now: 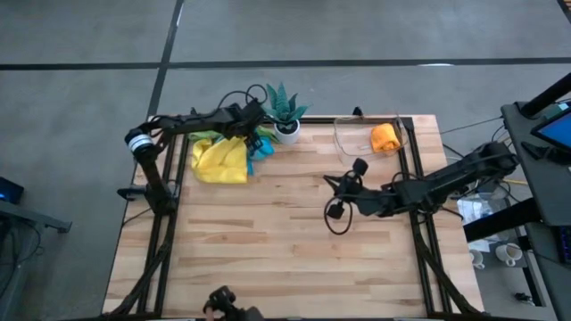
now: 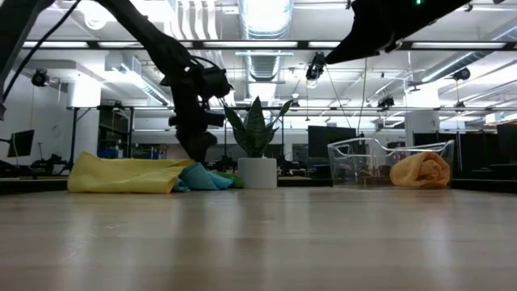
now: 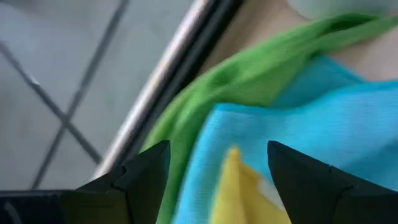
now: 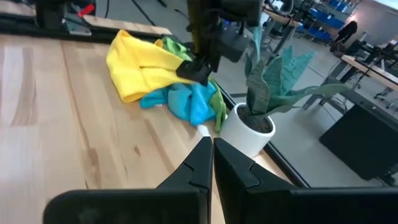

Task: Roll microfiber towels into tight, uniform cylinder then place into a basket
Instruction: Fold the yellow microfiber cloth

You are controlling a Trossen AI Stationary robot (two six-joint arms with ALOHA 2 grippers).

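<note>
From above, I count two arms of mine. My left gripper [image 1: 256, 134] sits over the towel heap at the table's far left edge, just beside the potted plant [image 1: 285, 111]. My right gripper [image 1: 337, 192] hangs over the bare middle of the table [image 1: 268, 259], well apart from any cloth. One orange towel [image 1: 384, 136] lies rolled inside the one clear basket [image 1: 352, 134] at the far right corner. The heap holds one yellow towel [image 1: 219, 159], with blue and green peeking beside it.

At table height, I see one plant, one basket with one orange roll, and my left arm coming down onto the yellow, blue and green pile.

Through my left wrist, my two fingers [image 3: 146, 171] stand spread wide, gripping nothing, with one green towel [image 3: 249, 74], one light blue towel [image 3: 323, 118] and a yellow corner between them.

Through my right wrist, my fingers are pressed together, empty; three loose towels lie by the plant.
</note>
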